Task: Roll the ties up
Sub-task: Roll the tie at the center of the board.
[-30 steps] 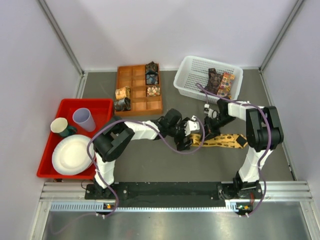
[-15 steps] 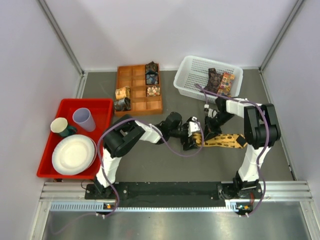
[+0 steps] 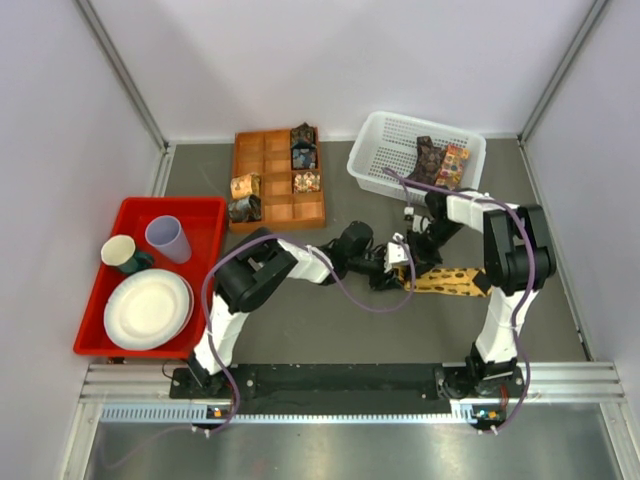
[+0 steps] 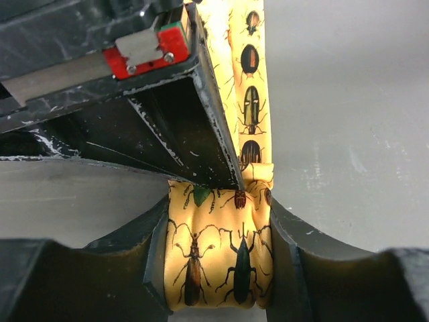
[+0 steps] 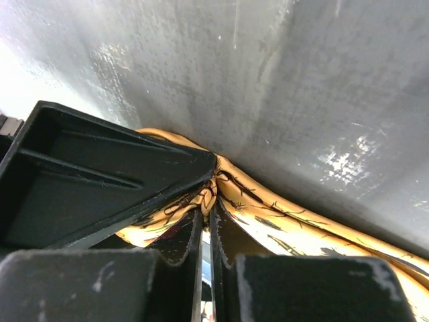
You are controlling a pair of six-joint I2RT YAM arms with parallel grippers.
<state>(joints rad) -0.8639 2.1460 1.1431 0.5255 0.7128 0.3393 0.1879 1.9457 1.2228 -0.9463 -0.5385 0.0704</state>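
Observation:
The golden-yellow tie (image 3: 452, 281) with dark beetle markings lies on the grey table, its strip running right. Its left end is rolled up (image 4: 216, 258). My left gripper (image 4: 218, 228) is shut on that roll, one finger pressing each side. In the top view the left gripper (image 3: 392, 263) sits at the strip's left end. My right gripper (image 5: 209, 200) is shut on a fold of the same tie (image 5: 295, 228) right beside the roll, reaching in from the back (image 3: 413, 248). Rolled ties (image 3: 303, 146) sit in the orange-brown tray (image 3: 268, 150). More ties (image 3: 432, 160) lie in the white basket (image 3: 385, 140).
A red tray (image 3: 205, 212) at the left holds a white plate (image 3: 148, 308), a lilac cup (image 3: 167, 238) and a green-and-cream cup (image 3: 120, 252). The compartment tray and basket stand along the back, with white walls on three sides.
My left arm has stretched further right and its gripper, wide open before, has closed onto the rolled end of the yellow tie. The right gripper stayed shut on the tie.

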